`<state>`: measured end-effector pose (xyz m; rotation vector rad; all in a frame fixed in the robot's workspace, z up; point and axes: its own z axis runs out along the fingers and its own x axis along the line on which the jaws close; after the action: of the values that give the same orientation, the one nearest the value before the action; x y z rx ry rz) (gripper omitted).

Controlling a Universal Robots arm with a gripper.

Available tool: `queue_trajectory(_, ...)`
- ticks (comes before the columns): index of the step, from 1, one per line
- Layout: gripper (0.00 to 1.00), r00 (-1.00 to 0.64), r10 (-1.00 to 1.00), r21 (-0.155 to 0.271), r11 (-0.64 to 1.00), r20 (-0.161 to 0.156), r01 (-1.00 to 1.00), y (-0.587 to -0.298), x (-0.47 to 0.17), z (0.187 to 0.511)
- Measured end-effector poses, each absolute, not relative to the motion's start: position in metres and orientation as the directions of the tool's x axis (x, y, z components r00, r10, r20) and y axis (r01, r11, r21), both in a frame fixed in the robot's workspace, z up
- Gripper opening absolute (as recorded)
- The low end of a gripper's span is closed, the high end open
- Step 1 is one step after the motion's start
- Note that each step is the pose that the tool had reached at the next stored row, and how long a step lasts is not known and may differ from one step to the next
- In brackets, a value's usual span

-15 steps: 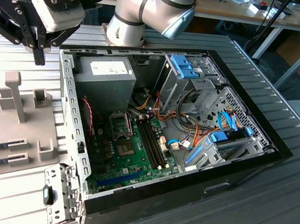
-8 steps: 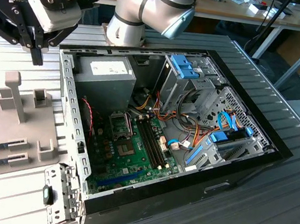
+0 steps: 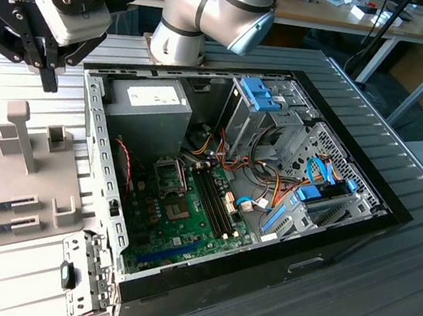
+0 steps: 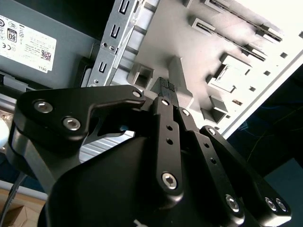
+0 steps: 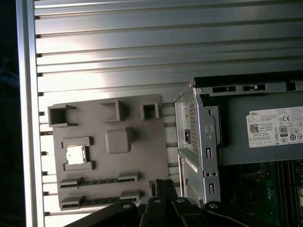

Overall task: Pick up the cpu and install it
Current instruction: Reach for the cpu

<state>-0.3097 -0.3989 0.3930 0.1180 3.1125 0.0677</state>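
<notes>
Above the grey holder tray (image 5: pixel 142 142) beside the open computer case (image 5: pixel 199 123), we hover with the gripper (image 5: pixel 163 183) pressed together and empty, the cpu (image 5: pixel 75 154) resting in its square pocket, so a wide spread and square centring should serve us best.
</notes>
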Motion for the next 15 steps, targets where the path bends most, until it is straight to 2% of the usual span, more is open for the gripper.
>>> queue_trajectory(15, 0.11, -0.997, 0.076, 0.044, 0.996, -0.024, 0.075, -0.399, -0.3168, 0.393)
